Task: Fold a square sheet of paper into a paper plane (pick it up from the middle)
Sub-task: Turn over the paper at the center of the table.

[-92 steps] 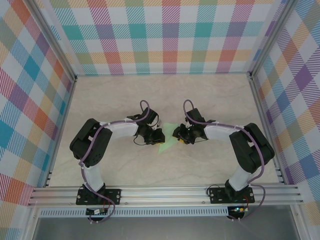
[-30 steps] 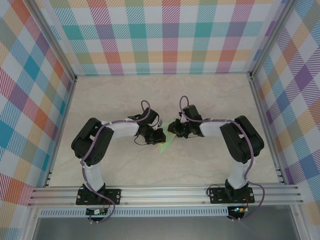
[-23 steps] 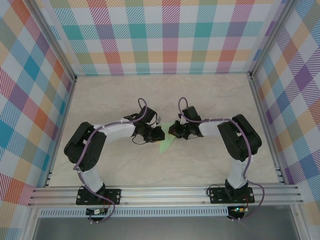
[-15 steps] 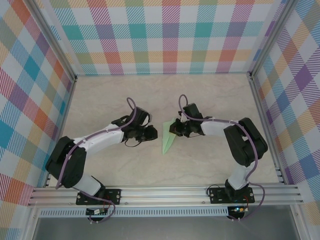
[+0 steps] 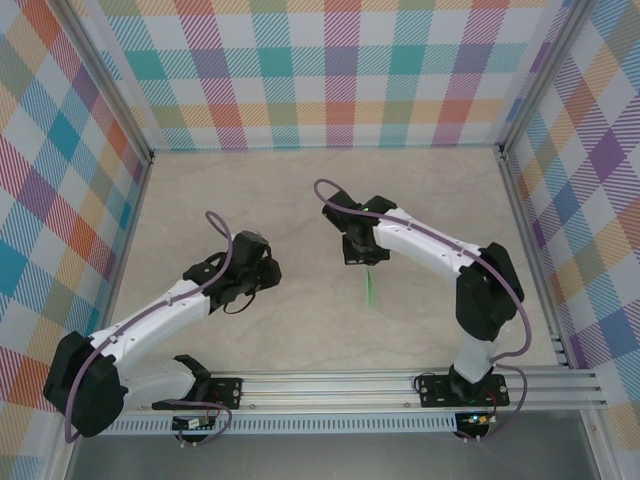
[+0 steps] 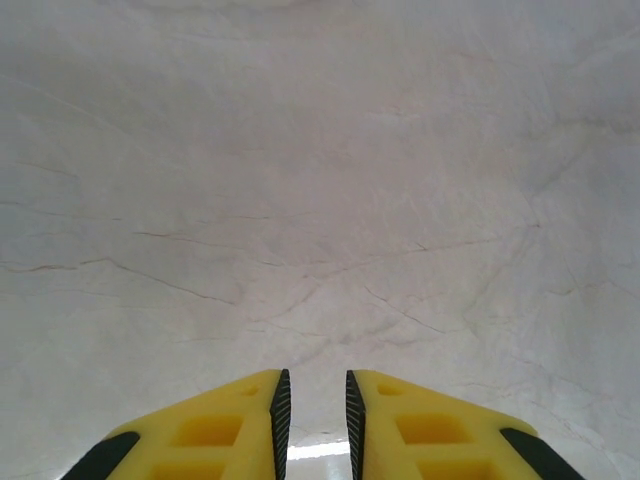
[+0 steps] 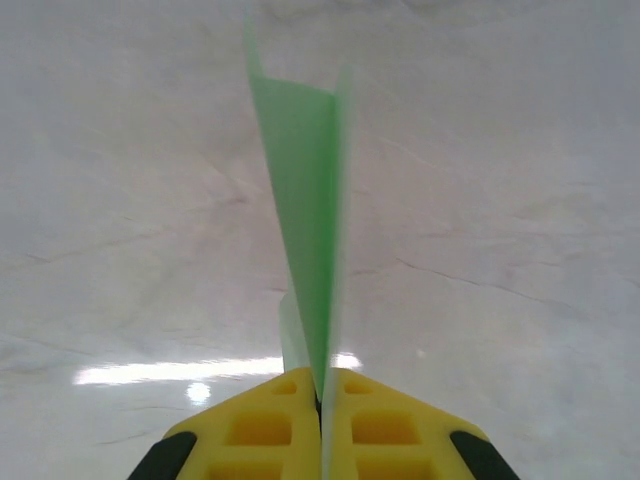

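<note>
Right gripper [image 7: 322, 385] is clamped tight on the paper plane [image 7: 305, 200]: jaws pressed together on the centre fold. The slim green dart juts straight out ahead of the fingers, seen edge-on, two thin layers showing at its far end. From above it's a thin green sliver near the middle of the table [image 5: 250, 200], running toward the near edge. Left gripper [image 6: 316, 395] hangs off to the left over bare marble, jaws a narrow slit apart, nothing between them. Folding looks finished to me; this reads as the lift-and-show step. Next up, I'd say: a gentle set-down or release, without crushing that crease.
</note>
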### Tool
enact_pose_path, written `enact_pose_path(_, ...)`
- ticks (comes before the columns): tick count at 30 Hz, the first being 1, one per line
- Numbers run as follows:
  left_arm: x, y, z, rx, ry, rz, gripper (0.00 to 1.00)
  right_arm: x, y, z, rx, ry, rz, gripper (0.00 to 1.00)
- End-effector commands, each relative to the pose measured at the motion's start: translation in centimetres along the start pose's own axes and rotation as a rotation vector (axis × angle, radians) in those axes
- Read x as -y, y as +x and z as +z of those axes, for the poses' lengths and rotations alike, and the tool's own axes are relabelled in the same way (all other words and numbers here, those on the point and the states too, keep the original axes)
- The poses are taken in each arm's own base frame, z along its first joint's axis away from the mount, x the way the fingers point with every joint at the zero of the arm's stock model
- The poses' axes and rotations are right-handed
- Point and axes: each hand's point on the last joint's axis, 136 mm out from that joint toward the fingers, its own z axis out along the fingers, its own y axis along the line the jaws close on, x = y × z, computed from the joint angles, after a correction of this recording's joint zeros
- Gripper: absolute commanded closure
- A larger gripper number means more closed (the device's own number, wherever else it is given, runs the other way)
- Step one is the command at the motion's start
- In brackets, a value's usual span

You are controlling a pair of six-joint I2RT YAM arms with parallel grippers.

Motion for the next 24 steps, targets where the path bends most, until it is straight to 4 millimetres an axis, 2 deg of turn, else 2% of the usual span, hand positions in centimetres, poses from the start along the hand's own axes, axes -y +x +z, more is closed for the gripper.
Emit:
enact_pose_path(1, -2.8, -1.1, -1.6, 0.100, -0.092, -0.066, 0.73, 3.9, 2.3, 0.6, -0.081, 0.308, -0.065, 0.95)
enact_pose_path(7, -4.6, -1.2, -3.1, 0.165, -0.126, -0.091, 0.69, -1.2, 3.3, 3.5, -0.144, 0.371, -0.129, 0.93)
enact_pose_path(13, -4.8, -0.8, -2.8, 0.147, -0.131, -0.088, 0.69, -7.3, 4.4, 5.5, -0.207, 0.260, -0.132, 0.85)
enact_pose_path(16, -4.5, -0.8, -2.7, 0.138, -0.125, -0.078, 0.69, -10.0, 4.3, 4.8, -0.205, 0.124, -0.117, 0.72)
enact_pose_path(19, -4.2, -0.8, -2.6, 0.130, -0.116, -0.067, 0.68, -11.6, 3.9, 3.0, -0.176, -0.028, -0.122, 0.55)
enact_pose_path(21, -4.0, -0.7, -2.3, 0.116, -0.108, -0.058, 0.68, -12.1, 3.5, 1.1, -0.135, -0.129, -0.118, 0.43)
enact_pose_path(24, -3.5, -0.3, -1.5, 0.084, -0.091, -0.053, 0.68, -11.8, 3.2, -1.2, -0.068, -0.267, -0.117, 0.31)
